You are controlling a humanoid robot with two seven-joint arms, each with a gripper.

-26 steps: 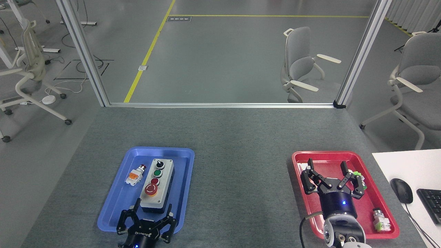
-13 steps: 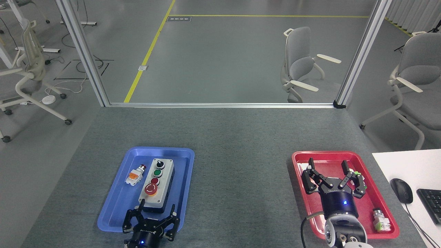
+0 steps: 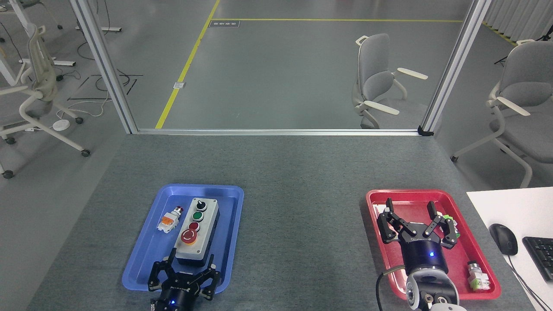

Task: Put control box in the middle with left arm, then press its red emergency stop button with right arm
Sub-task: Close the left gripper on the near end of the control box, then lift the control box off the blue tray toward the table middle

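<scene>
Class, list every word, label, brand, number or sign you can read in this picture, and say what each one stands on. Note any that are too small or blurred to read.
None can be read for sure.
White lettering on the left gripper: too small and blurred.
White lettering on the right gripper: blurred.
White mark on the red emergency stop button: an unclear symbol, not words.
Floor sign with a row of characters: too small to read.

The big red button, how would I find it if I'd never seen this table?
Look in the blue tray on the table's left side. A grey control box lies there with four controls in a row. The emergency stop button is the largest, a red mushroom on a yellow ring, nearest the robot.
</scene>
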